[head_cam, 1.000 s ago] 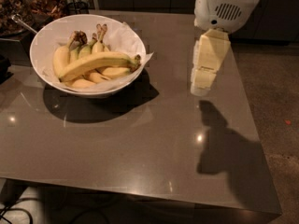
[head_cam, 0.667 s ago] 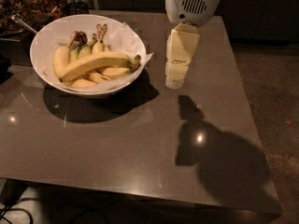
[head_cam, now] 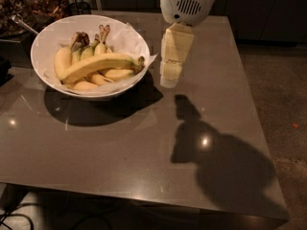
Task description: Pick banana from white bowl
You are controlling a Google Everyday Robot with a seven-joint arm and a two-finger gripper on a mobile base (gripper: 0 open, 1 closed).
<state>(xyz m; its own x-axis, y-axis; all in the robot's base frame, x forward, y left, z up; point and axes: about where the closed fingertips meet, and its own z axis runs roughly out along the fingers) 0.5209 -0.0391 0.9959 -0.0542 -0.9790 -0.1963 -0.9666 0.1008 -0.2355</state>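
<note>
The white bowl [head_cam: 45,40], lined with crinkled white paper, stands at the table's back left. The banana [head_cam: 98,65], long, curved and deep yellow with a dark stem tip at its right end, lies across the top of several shorter pale bananas [head_cam: 88,51] with brown stems. My gripper [head_cam: 170,78] hangs from the white wrist housing [head_cam: 188,3] just right of the bowl's rim, pointing down above the table. It is apart from the banana.
The grey-brown table [head_cam: 144,147] extends forward and right of the bowl. Clear jars of dried food sit at the back left, beyond the white bowl. The table's right edge borders the floor [head_cam: 280,95].
The gripper has moved left across the table, from well right of the bowl to just beside its right rim. The bowl and bananas have not moved.
</note>
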